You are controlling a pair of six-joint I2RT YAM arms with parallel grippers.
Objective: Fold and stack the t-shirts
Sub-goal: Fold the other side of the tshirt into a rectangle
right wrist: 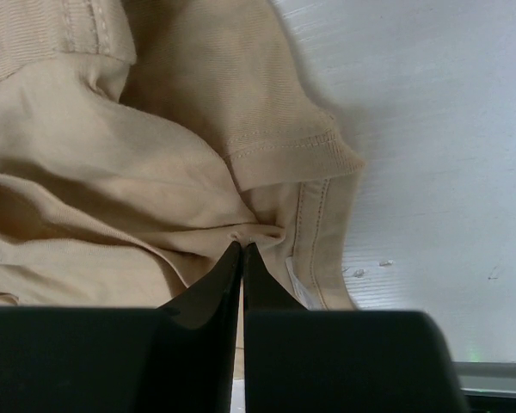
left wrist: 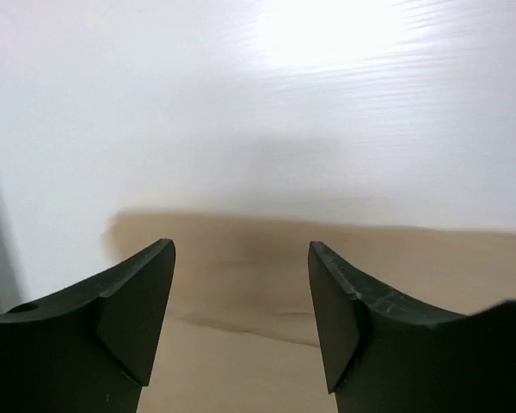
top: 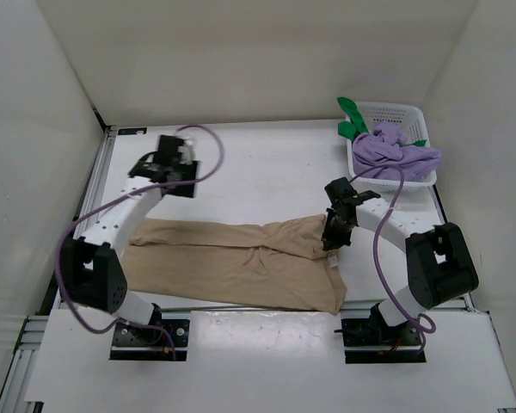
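The tan t-shirt point(top: 232, 262) lies along the front of the table, folded into a long band, with its collar end bunched at the right. My right gripper point(top: 334, 237) is shut on a pinch of the tan t-shirt point(right wrist: 155, 172) beside the collar seam; in the right wrist view this gripper point(right wrist: 242, 247) has its tips closed on the fold. My left gripper point(top: 174, 172) hangs open above the table, near the left part of the shirt's back edge. Between the spread fingertips of that left gripper point(left wrist: 241, 249) there is only tan cloth point(left wrist: 258, 284) lying below. The purple t-shirt point(top: 397, 152) and the green t-shirt point(top: 353, 120) sit in the basket.
A white mesh basket point(top: 402, 112) stands at the back right corner, against the white side wall. White walls close in the table on the left, back and right. The arms' bases point(top: 146, 331) are bolted at the near edge.
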